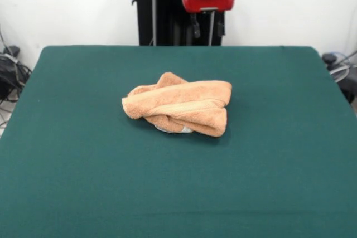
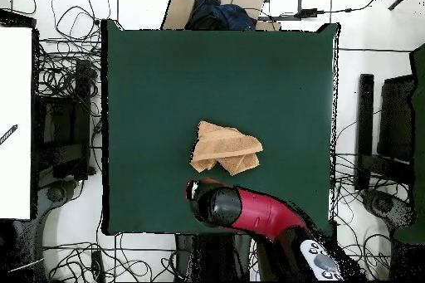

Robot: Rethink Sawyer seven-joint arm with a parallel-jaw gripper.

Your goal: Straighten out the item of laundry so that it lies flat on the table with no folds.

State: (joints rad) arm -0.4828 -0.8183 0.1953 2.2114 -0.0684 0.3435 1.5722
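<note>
The orange-tan towel lies crumpled and folded over itself in several layers near the middle of the dark green table. A bit of white, likely its label, peeks out under its near edge. In the overhead view the towel is a folded wedge at the centre of the table. My gripper hangs over the table, above and behind the towel, apart from it. Its two fingers stand apart with nothing between them. From overhead, the red arm's wrist covers the gripper.
The black pedestal stands behind the table's far edge. In the overhead view a cardboard box with dark cloth sits beyond the top edge, cables lie on the floor all round, and a white surface is at the left.
</note>
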